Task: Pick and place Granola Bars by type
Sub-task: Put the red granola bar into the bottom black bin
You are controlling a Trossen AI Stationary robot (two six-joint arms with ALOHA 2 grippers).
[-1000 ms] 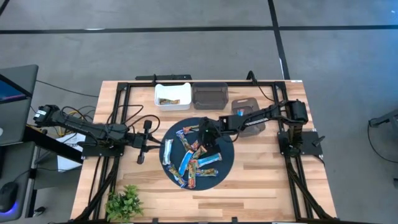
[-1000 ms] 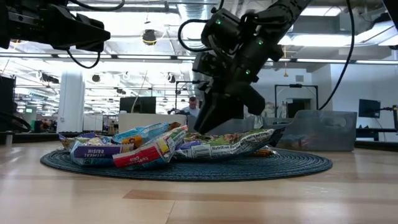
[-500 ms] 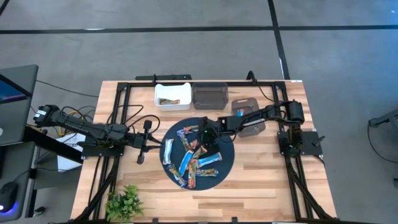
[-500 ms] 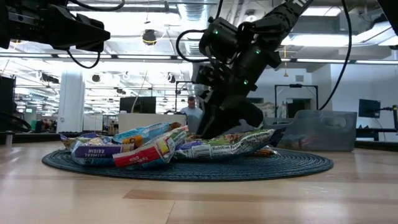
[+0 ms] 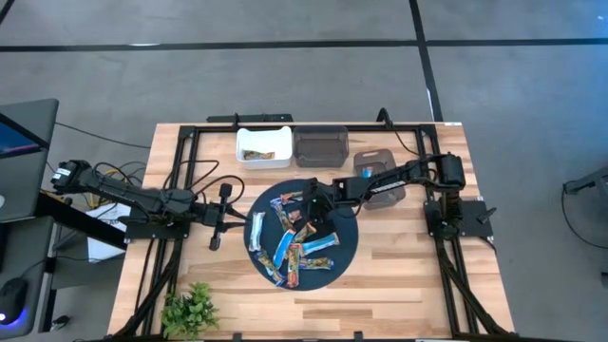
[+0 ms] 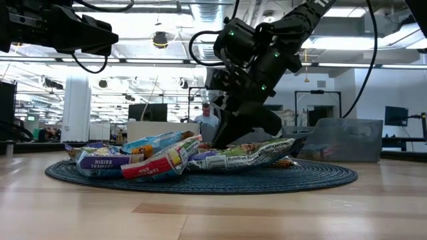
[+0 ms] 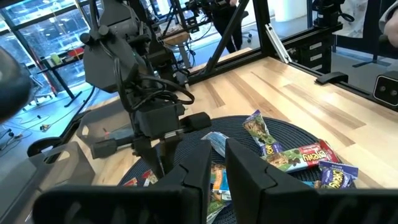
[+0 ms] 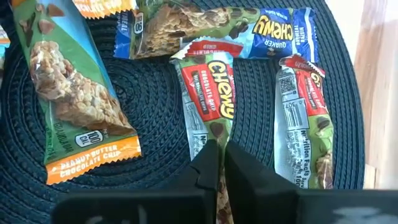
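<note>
Several granola bars in blue, red and green-orange wrappers lie on a round dark woven mat (image 5: 348, 243). My right gripper (image 8: 220, 160) is down on the mat, shut on a red Chewy bar (image 8: 208, 93). Next to that bar lie a blue Chewy bar (image 8: 249, 25), a green-and-orange bar (image 8: 68, 93) and a red-and-green bar (image 8: 305, 124). In the low view the right gripper (image 6: 235, 141) stands among the heaped bars (image 6: 153, 160). My left gripper (image 5: 217, 220) waits shut, left of the mat and above the table. My right gripper pinches the red Chewy bar's wrapper near its middle between its two fingers. The fingers come from above, slanting down from the table's right side. The rest of the bar lies flat on the mat, stretching away from the fingers.
At the far side stand a white bin (image 5: 239, 152) with one bar in it, a dark bin (image 5: 321, 145) and another dark bin (image 5: 376, 156) under the right arm. A small plant (image 5: 190, 309) sits at the near left. Black frame rails run along both sides.
My right gripper has come down and a little toward the table's left, onto the bars on the mat. The bars have stayed where they lay.
</note>
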